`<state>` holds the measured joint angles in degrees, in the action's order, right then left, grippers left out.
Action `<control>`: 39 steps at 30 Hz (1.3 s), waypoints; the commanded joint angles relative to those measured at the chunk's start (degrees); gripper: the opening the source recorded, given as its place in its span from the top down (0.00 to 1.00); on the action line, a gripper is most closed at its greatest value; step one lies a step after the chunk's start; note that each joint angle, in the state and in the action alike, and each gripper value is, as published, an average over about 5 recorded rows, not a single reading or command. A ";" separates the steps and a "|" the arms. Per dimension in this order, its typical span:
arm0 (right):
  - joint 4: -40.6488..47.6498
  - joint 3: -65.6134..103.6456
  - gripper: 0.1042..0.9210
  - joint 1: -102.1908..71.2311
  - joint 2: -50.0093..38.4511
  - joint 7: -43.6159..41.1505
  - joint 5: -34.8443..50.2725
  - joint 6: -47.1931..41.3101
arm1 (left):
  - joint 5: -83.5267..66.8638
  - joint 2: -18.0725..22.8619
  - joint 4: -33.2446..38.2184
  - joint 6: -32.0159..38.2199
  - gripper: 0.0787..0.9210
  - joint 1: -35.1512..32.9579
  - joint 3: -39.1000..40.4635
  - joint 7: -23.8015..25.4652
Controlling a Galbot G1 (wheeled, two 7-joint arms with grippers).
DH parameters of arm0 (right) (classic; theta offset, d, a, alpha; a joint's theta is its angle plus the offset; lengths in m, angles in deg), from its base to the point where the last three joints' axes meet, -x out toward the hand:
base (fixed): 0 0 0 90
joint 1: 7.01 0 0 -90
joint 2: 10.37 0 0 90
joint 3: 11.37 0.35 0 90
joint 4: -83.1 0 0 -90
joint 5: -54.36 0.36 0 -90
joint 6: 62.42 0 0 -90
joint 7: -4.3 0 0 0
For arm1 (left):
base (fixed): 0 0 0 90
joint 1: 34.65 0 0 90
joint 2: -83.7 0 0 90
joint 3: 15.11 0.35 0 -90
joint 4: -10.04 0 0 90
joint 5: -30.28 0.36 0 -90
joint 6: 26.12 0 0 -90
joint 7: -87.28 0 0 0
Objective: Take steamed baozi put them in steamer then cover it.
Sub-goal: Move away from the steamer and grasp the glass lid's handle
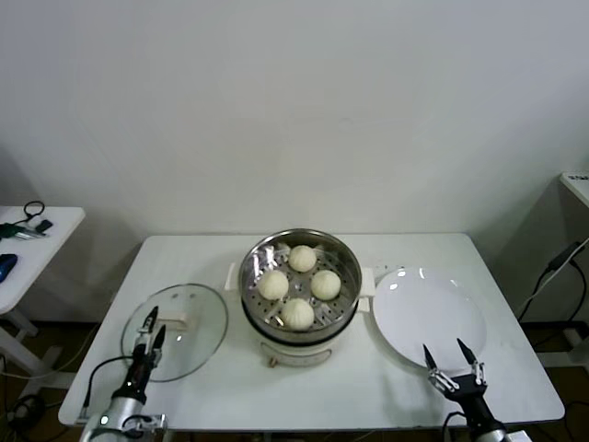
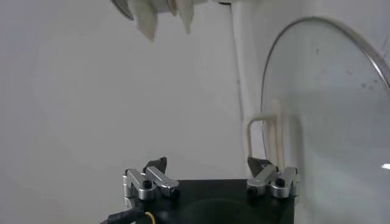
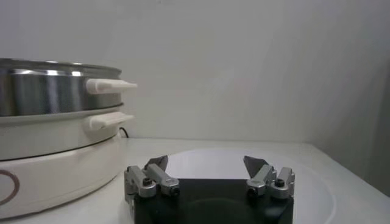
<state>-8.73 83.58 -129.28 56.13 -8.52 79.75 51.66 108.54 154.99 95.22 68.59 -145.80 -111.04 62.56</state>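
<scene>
My left gripper (image 1: pixel 153 330) hangs with its fingers spread and empty over the near edge of the cover (image 1: pixel 175 331), which lies flat on the table (image 1: pixel 368 387) left of the steamer (image 1: pixel 299 285), while my right gripper (image 1: pixel 450 361), also open and empty, idles at the near rim of the white plate (image 1: pixel 428 318). All four steamed baozi (image 1: pixel 299 285) already sit on the perforated tray, so only the cover is left. It's rigid glass, probably heavy, slick and breakable, so I'd pinch its white central handle (image 1: pixel 178 323), not the rim.

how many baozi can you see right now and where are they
4, all on the perforated tray inside the steamer: far baozi, left, right, near. None appears hidden.
</scene>
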 commanded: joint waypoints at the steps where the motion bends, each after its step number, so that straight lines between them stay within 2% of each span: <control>1: -0.16 0.48 0.12 -1.06 0.48 -0.13 -0.22 1.18 | 1.58 -0.33 -2.87 -0.10 0.12 3.13 0.23 0.23; 11: -0.16 1.01 0.12 -1.21 0.87 -0.05 -0.06 1.71 | 1.27 0.06 -6.49 -0.93 0.12 6.95 1.49 1.36; 14: -0.24 1.03 0.12 -1.22 1.02 -0.07 -0.13 1.74 | 1.16 0.11 -7.16 -1.10 0.17 7.46 1.79 1.41; 18: -0.41 1.09 0.12 -1.23 0.98 -0.09 -0.18 1.70 | 0.67 0.21 -8.58 -1.01 0.28 7.95 2.27 1.29; 22: -0.57 1.20 0.12 -1.32 0.89 -0.12 -0.18 1.66 | 1.01 0.36 -9.44 -0.87 0.44 8.11 2.37 1.21; 34: -1.09 1.40 0.12 -1.39 1.23 0.17 -0.30 1.50 | 1.71 0.70 -10.71 -0.77 0.85 8.08 1.99 0.91; 37: -1.40 1.54 0.12 -1.36 1.23 0.44 -0.43 1.21 | 1.51 0.91 -10.29 -0.78 0.92 7.80 1.97 0.94; 39: -1.53 1.57 0.12 -1.33 1.24 0.76 -0.70 0.99 | 1.14 1.00 -9.56 -0.84 0.93 7.56 1.98 1.03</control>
<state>-10.00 85.08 -130.63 57.31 -8.21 79.38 52.99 108.76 155.72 87.04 67.47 -139.07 -109.15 64.23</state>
